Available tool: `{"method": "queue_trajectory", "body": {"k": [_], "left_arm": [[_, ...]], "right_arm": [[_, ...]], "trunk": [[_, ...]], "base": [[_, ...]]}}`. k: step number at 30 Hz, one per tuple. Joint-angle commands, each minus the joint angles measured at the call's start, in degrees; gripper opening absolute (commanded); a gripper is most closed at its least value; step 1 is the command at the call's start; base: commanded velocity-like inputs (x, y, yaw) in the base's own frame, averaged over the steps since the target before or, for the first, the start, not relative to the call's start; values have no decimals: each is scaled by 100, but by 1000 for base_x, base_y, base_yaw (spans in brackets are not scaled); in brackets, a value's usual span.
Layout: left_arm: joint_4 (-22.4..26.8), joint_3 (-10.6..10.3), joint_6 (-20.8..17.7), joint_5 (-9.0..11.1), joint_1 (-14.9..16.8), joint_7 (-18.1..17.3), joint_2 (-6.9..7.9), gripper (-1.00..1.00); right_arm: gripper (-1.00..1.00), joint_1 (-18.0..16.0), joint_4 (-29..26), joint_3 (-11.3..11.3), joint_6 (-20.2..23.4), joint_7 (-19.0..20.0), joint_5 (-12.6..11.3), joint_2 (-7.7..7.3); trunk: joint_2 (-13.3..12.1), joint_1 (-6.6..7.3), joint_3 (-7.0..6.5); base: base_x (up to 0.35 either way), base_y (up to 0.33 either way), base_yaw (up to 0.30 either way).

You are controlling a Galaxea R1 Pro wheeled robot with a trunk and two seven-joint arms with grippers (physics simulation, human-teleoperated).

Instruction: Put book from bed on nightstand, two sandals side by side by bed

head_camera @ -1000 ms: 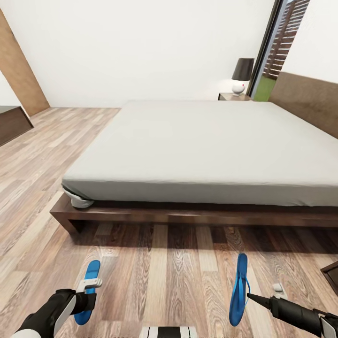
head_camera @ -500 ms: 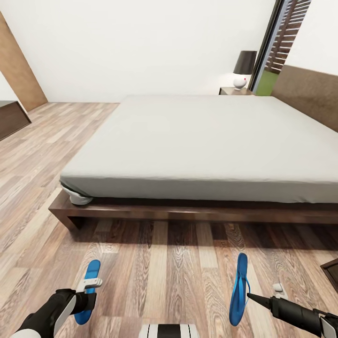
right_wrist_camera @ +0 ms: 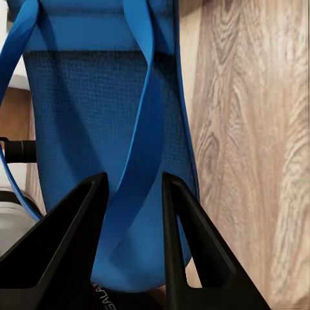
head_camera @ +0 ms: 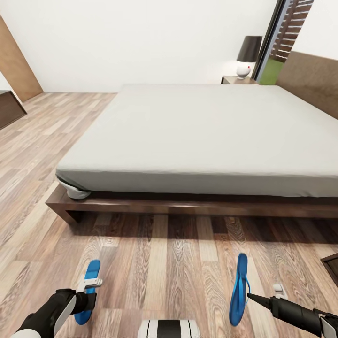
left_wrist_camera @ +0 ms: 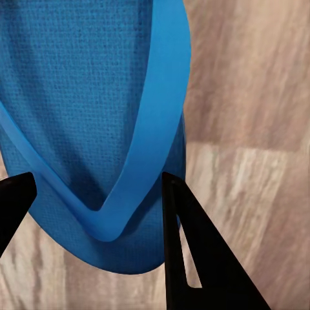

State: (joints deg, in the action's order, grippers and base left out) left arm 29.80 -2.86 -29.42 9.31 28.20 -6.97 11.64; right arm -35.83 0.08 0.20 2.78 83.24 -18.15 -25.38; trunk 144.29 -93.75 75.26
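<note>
Landmark: large low bed (head_camera: 202, 141), dark brown wood frame, plain pale grey mattress, across the middle of the head view. White walls, wood-plank floor (head_camera: 178, 263).

Left side: my left gripper (head_camera: 89, 288) hangs over the floor in front of the bed's foot-corner side. Its fingers (left_wrist_camera: 194, 258) are clamped on a thin flat bright blue sandal (head_camera: 89, 291), held lengthwise, heel toward the bed. In the left wrist view the dark fingers stand on either side of the sandal's (left_wrist_camera: 97, 129) strap junction, against its sole edges.

Right side: my right gripper (head_camera: 251, 296) hangs in front of the bed's long side, nearer the headboard end. Its fingers (right_wrist_camera: 194, 245) are closed on the second bright blue sandal (head_camera: 239, 288), which stands on edge, narrow in the head view. The right wrist view has this sandal (right_wrist_camera: 97, 129) between the two dark fingers, strap running down between them.

The sandals are well apart from each other, both near the bed.

Beyond the bed's far corner: a dark brown nightstand (head_camera: 239, 80) carrying a white-based lamp with dark shade (head_camera: 246, 56), beside a tall dark-framed window (head_camera: 279, 37).
</note>
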Motion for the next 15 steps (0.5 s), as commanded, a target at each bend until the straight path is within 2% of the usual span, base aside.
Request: {"method": "queue_trajectory", "body": {"k": [1, 6, 15], "left_arm": [[9, -30, -30, 53, 1, 12, 6, -100], [9, -31, -28, 53, 1, 11, 7, -100], [9, -31, -28, 53, 1, 15, 6, -100]], "right_arm": [[-100, -3, 1, -3, 29, 17, -12, 0], [-100, -3, 1, -3, 29, 17, -13, 0], [-100, -3, 1, -3, 29, 17, -13, -1]], "trunk": [[3, -1, 27], [10, -14, 138], [10, -14, 138]], "base": [[0, 0, 0], [0, 0, 0], [18, 9, 0]]}}
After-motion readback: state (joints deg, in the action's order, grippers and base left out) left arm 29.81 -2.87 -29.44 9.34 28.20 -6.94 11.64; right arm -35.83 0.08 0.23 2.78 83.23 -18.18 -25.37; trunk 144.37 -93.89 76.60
